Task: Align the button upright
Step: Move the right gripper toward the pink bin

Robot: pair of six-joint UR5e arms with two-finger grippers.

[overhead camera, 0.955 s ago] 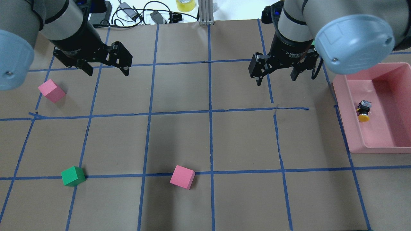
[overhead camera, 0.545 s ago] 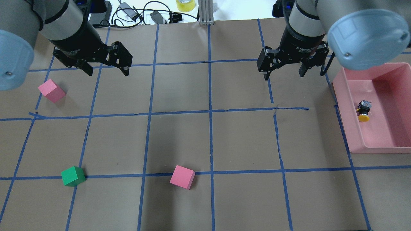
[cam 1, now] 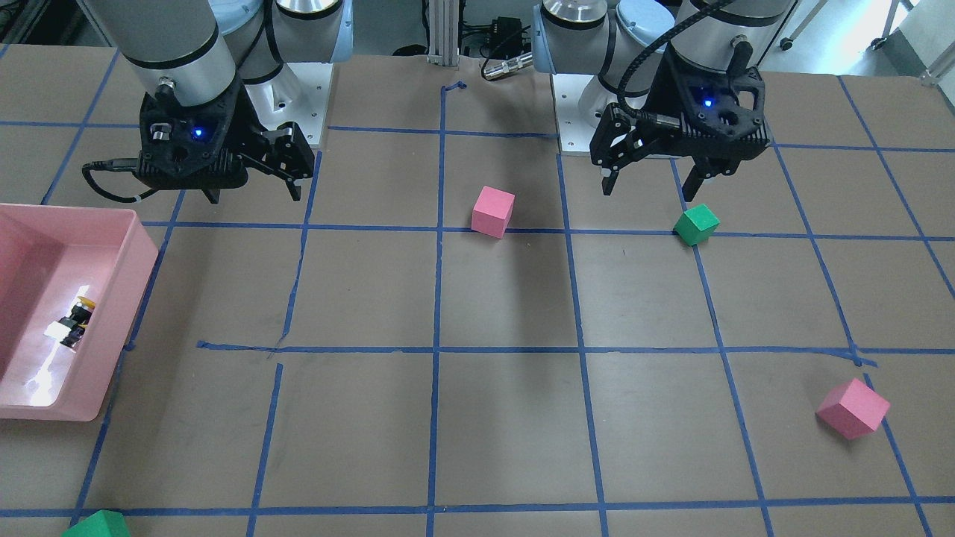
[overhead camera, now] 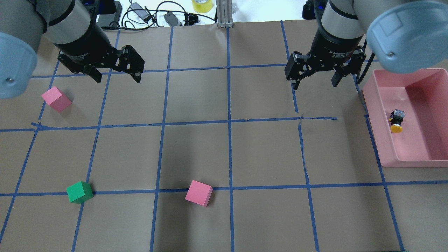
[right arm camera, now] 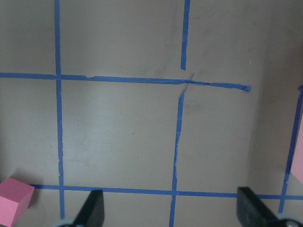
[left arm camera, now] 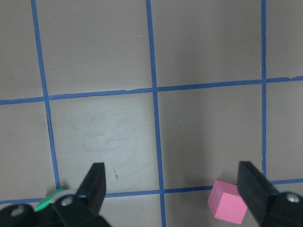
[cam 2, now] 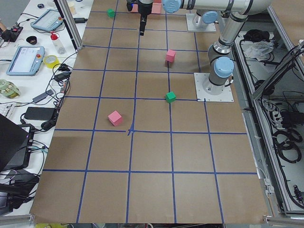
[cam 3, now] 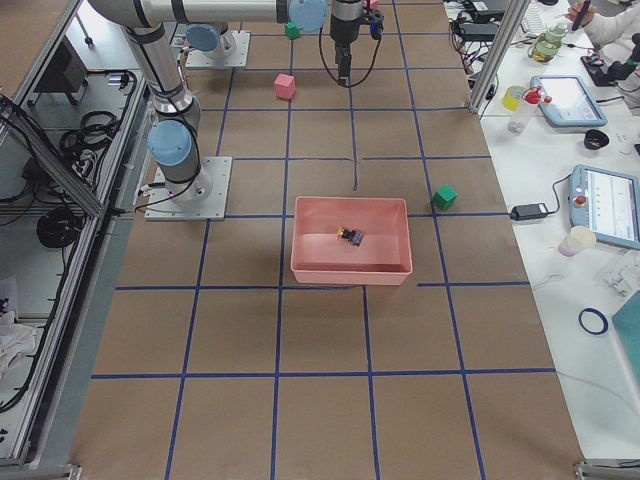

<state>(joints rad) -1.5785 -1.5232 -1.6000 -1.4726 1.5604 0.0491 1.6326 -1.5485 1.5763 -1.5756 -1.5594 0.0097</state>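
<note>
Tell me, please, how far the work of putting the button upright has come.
Done: nothing yet. The button lies on its side in the pink bin, yellow cap toward the robot. In hand: nothing; the right gripper and the left gripper hang open and empty above the table, the right one nearer the bin. Left: reach into the bin, grasp the button, stand it upright.

button [overhead camera: 396, 121]: tiny, round yellow cap on a black blocky body, pale bit at the back end. Lies on its side, not upright, cap toward the lower frame edge. On the floor of the pink bin [overhead camera: 413, 163], right edge of the overhead view, mid-height.
</note>
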